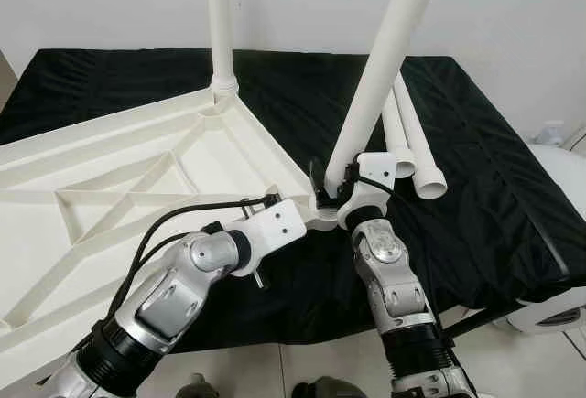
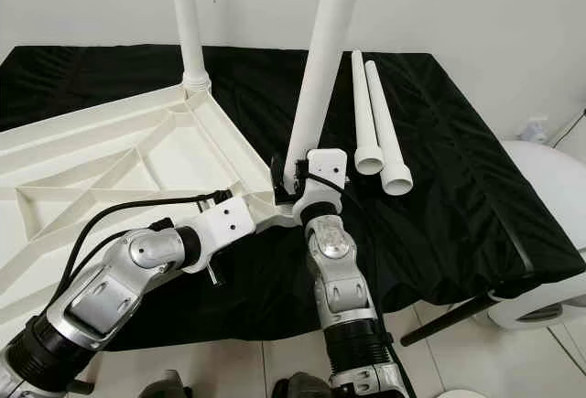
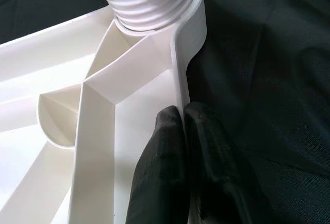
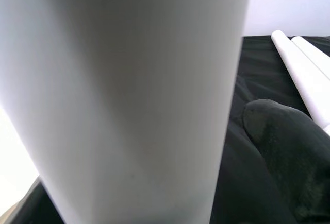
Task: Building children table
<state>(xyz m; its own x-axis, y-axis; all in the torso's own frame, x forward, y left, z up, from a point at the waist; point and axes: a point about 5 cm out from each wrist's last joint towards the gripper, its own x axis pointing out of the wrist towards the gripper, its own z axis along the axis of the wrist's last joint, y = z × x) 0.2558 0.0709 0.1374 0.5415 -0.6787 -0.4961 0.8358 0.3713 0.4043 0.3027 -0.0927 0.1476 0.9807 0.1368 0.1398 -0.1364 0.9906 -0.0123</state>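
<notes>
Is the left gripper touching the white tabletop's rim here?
Touching. In the left wrist view the left gripper has its black fingers closed on either side of the thin rim of the upturned tabletop, with no gap visible.

white tabletop (image 1: pixel 137 178) inverted | one leg (image 1: pixel 220 23) upright | another leg (image 1: pixel 385 59) upright

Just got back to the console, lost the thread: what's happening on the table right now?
The robot is fitting legs to an upturned white tabletop lying on a black cloth. The left gripper pinches the tabletop's rim near a corner socket. The right gripper holds a white leg upright at that corner. One leg already stands upright in the far corner, and two spare legs lie on the cloth.
</notes>
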